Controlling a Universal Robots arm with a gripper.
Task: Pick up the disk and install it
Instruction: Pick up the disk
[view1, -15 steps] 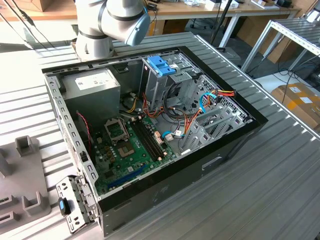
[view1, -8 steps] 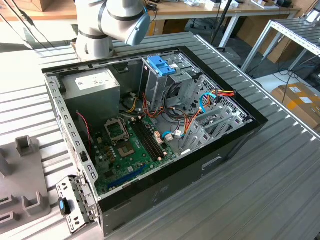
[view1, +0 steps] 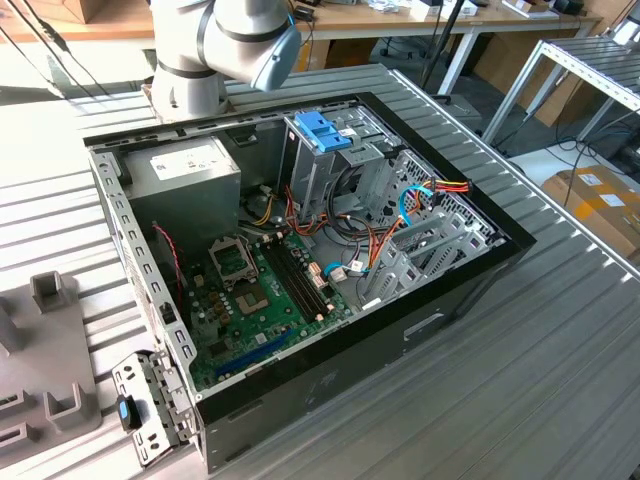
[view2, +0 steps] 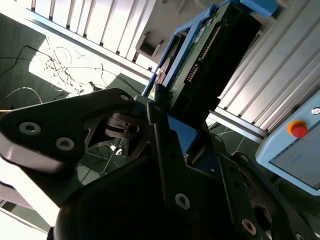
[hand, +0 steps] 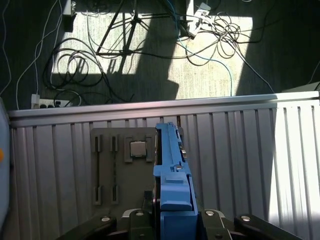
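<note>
First wrist view, jaws clamped on the disk (hand: 172, 182) (edge-on, faces hidden), near end cut off.

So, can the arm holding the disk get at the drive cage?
Probably yes: the end effector is clamped on the disk, the case lies open with the drive cage exposed, though a blue bracket tops it and cables lie close.

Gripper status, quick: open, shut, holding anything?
Gripper: part open, holding the disk at its blue-railed end.
</note>
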